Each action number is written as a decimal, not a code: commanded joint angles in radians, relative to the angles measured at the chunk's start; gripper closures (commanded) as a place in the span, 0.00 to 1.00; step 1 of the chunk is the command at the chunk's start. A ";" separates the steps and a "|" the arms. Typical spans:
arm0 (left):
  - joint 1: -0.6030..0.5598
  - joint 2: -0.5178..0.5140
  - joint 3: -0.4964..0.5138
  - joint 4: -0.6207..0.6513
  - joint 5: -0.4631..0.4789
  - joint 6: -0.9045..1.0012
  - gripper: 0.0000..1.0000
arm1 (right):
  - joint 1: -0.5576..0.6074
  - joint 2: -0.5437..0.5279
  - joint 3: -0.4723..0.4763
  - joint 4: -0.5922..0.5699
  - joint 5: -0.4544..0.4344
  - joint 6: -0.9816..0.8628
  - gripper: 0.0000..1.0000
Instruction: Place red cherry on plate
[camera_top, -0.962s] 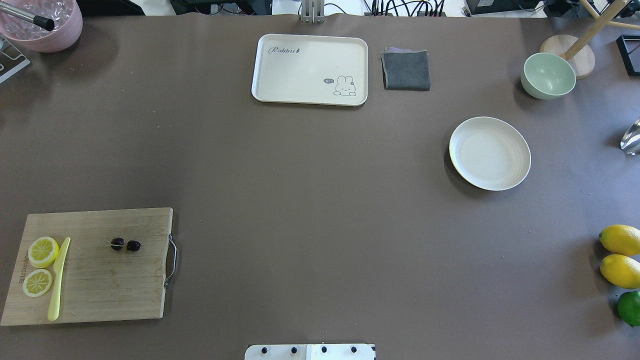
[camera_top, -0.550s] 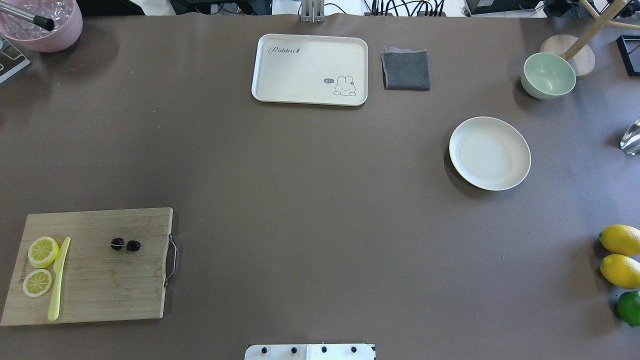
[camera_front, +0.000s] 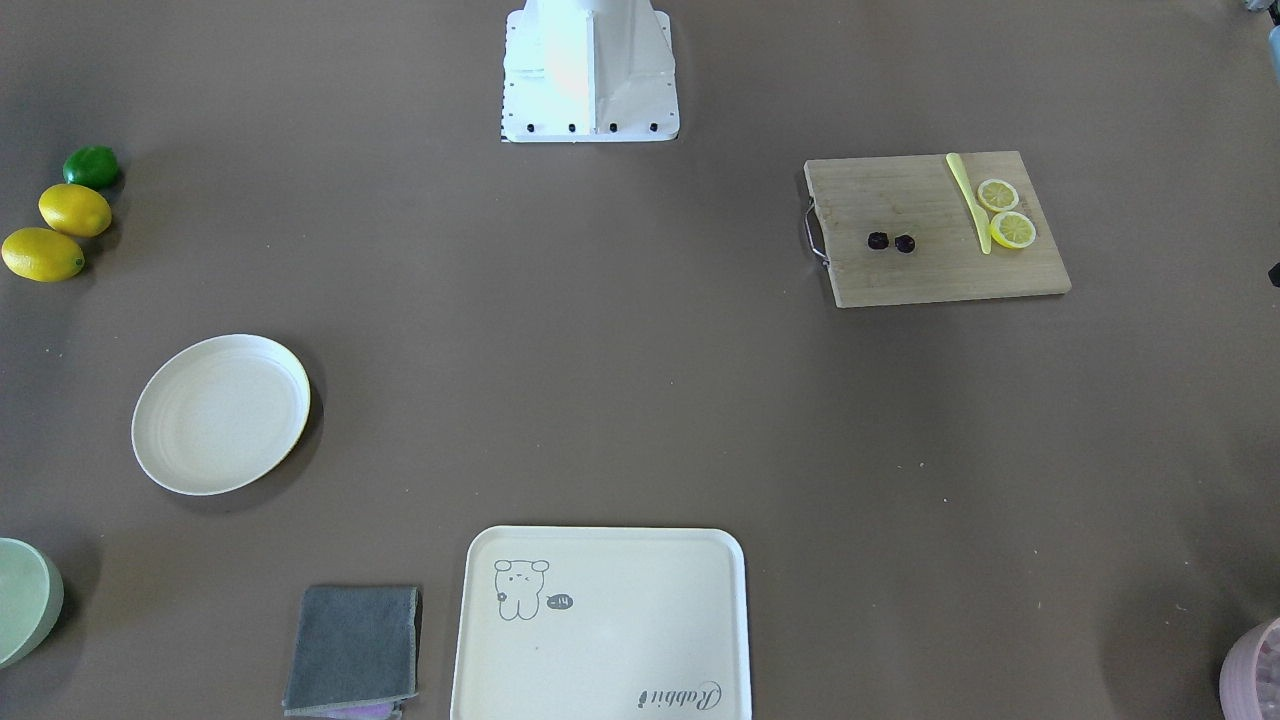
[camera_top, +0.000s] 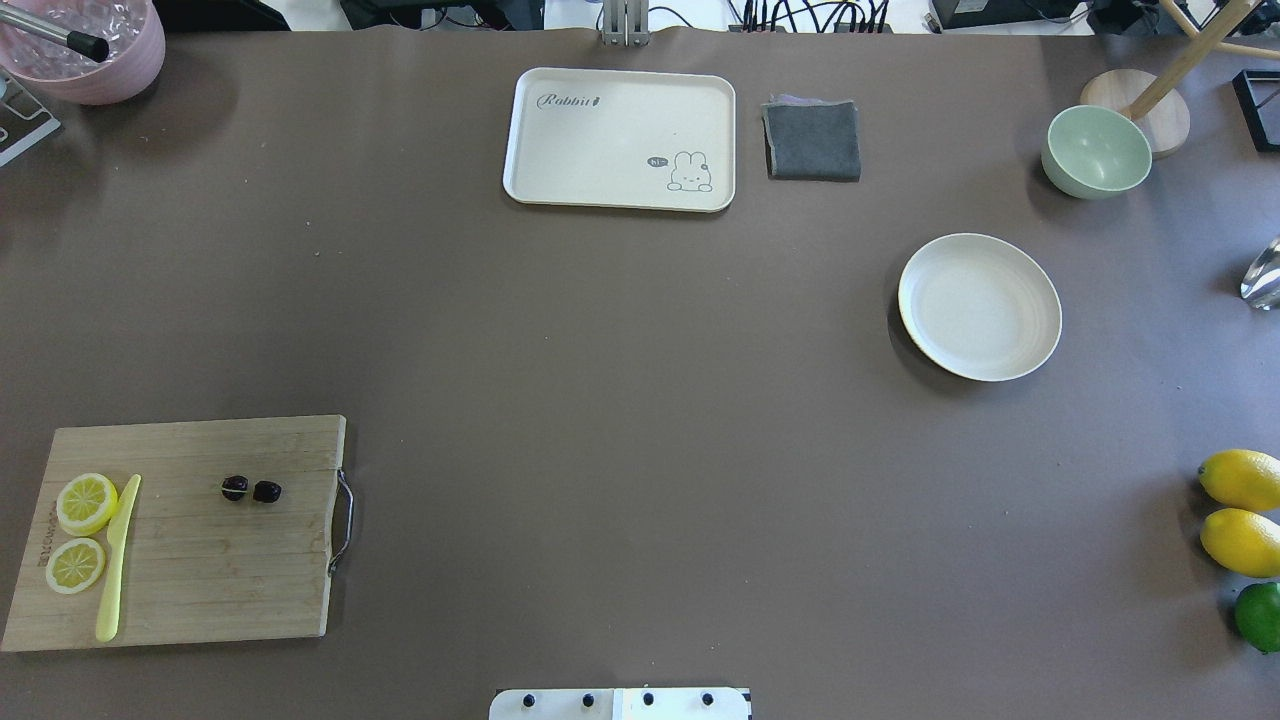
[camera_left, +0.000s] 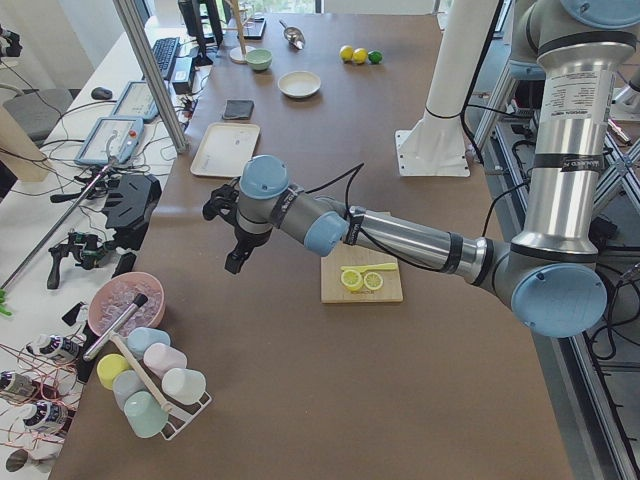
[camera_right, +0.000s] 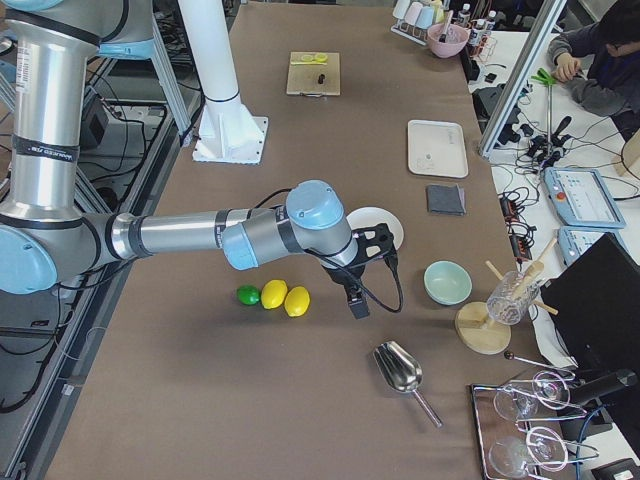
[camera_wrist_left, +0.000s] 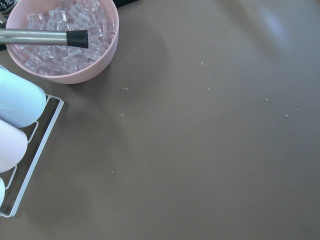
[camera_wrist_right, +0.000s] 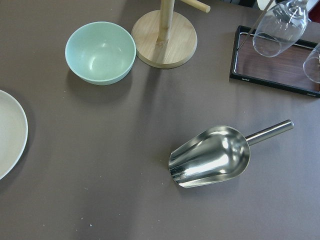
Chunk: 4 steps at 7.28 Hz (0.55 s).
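Lying unmoved: red cherry (camera_top: 250, 490), plate (camera_top: 979, 307)

seen from overhead, the brown table (camera_top: 640, 400) carries a wooden cutting board (camera_top: 200, 590) at about 8 o'clock, near the corner. a cream tray (camera_top: 600, 140) with a rabbit drawing lies at 12 o'clock. a folded grey cloth (camera_top: 812, 140) is just beside it on its 3 o'clock side, not touching. the round cream plate (camera_top: 980, 307) sits at about 2 o'clock, and a pale green bowl (camera_top: 1096, 150) stands apart from it, toward its 1 o'clock. two lemons (camera_top: 1240, 480) and a lime (camera_top: 1260, 615) lie in a row at 4 o'clock, at the table's edge. a pink bowl (camera_top: 140, 70) of ice cubes stands in the 10 o'clock corner.
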 joint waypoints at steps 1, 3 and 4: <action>0.016 -0.016 0.025 -0.014 0.002 -0.105 0.02 | -0.112 -0.003 0.001 0.062 -0.002 0.318 0.00; 0.083 -0.017 0.025 -0.039 0.004 -0.231 0.02 | -0.302 -0.001 -0.010 0.171 -0.034 0.556 0.00; 0.099 -0.016 0.039 -0.076 0.005 -0.246 0.02 | -0.398 0.012 -0.026 0.256 -0.077 0.671 0.01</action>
